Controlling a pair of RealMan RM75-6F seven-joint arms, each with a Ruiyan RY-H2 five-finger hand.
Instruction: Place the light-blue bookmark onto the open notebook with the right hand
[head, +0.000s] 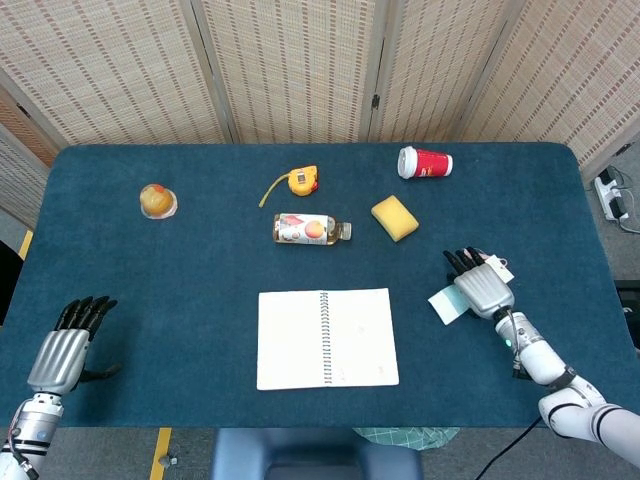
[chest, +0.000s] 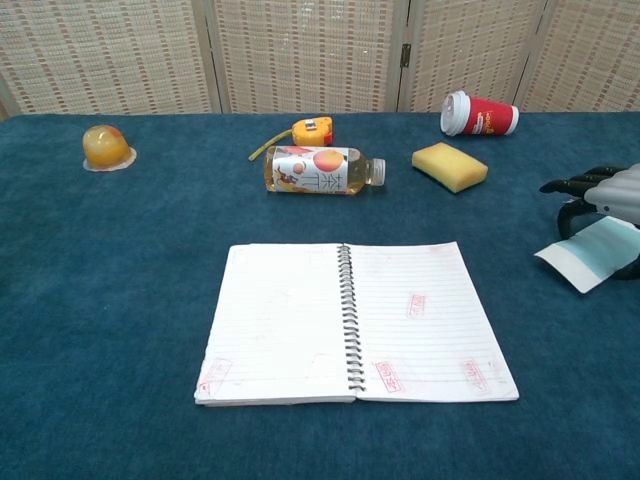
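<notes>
Pinching the light-blue bookmark (chest: 597, 252) in your right hand (head: 482, 286) off to the right of the open notebook (chest: 352, 320), you risked the thin card slipping free on the carry over, while your left hand (head: 68, 350) rested empty, fingers loosely extended.

Little can be read here. The clear plastic drink bottle (chest: 322, 170) lying on its side carries a white label with large dark characters and peach pictures, too blurred to read. The open spiral-bound notebook (chest: 352, 321) bears faint red stamps, and the red paper cup (chest: 481, 114) white markings, all illegible.
</notes>
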